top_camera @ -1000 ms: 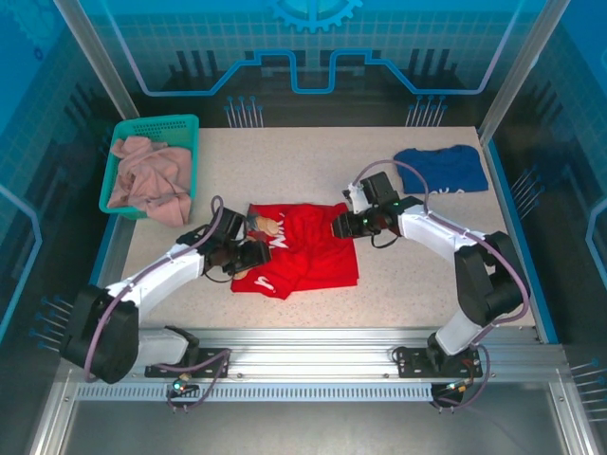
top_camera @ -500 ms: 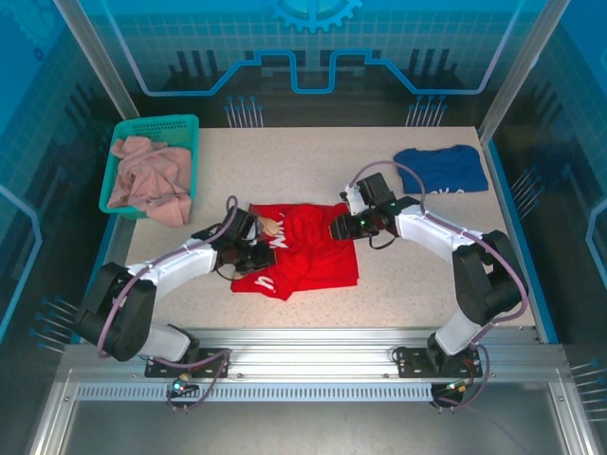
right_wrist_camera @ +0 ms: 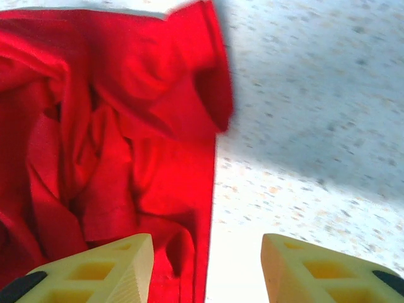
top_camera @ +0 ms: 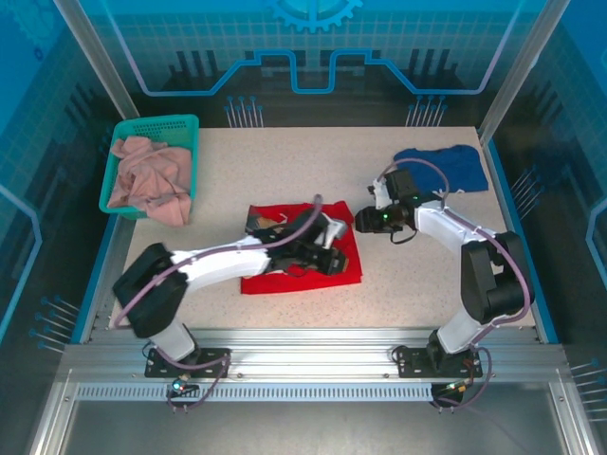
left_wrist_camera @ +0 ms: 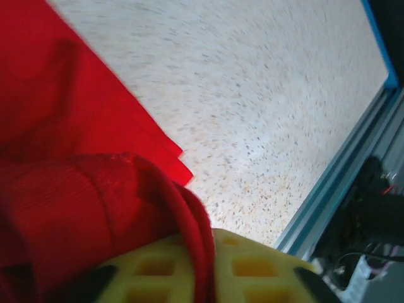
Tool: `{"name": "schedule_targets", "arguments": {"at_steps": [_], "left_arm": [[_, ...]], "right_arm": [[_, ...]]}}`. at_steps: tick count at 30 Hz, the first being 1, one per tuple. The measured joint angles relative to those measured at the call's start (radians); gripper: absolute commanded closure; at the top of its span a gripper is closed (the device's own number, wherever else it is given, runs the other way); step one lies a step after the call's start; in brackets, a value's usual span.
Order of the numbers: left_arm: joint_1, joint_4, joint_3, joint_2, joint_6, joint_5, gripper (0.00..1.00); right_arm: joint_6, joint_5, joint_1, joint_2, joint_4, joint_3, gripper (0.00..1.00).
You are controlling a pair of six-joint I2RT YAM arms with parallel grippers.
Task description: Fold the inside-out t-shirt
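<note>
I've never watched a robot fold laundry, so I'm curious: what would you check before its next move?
1. Red t-shirt fully on the table: ok.
2. Left fingers gripping cloth: cannot tell; red cloth drapes over one.
3. Right fingers open, holding nothing: ok.
4. Blue t-shirt apart from the red one: ok.
5. Cloth lying smooth: not ok, wrinkled in the right wrist view.

Red t-shirt fold buries left claw; grip unreadable; table motion-blurred.
</note>
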Motion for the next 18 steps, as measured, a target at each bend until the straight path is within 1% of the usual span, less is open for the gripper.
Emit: {"name": "schedule_targets", "arguments": {"at_steps": [3, 6, 10, 12, 13, 15, 16, 18], "left_arm": [[-0.054, -0.015, 0.075, 0.114, 0.049, -0.026, 0.51], [-0.074, -0.064, 0.084, 0.138, 0.085, -0.049, 0.40], [-0.068, -0.115, 0.083, 0.086, 0.122, -0.082, 0.35], [-0.053, -0.134, 0.076, 0.023, 0.136, -0.086, 0.34], [-0.041, -0.140, 0.070, -0.011, 0.138, -0.085, 0.34], [0.018, -0.141, 0.048, -0.097, 0.136, -0.080, 0.30], [0.059, -0.140, 0.038, -0.131, 0.125, -0.077, 0.30], [0.173, -0.146, 0.031, -0.167, 0.089, -0.071, 0.30]], "right_arm": [[0.005, 0.000, -0.027, -0.006, -0.008, -0.038, 0.48], [0.013, 0.000, -0.033, -0.027, -0.022, -0.077, 0.47], [0.024, -0.012, -0.032, -0.080, -0.025, -0.124, 0.44], [0.029, -0.023, -0.021, -0.129, -0.023, -0.162, 0.43], [0.029, -0.026, -0.011, -0.150, -0.024, -0.177, 0.42], [0.034, -0.027, 0.038, -0.208, -0.030, -0.211, 0.42], [0.038, -0.028, 0.063, -0.232, -0.033, -0.223, 0.42], [0.051, -0.032, 0.117, -0.281, -0.038, -0.247, 0.41]]}}
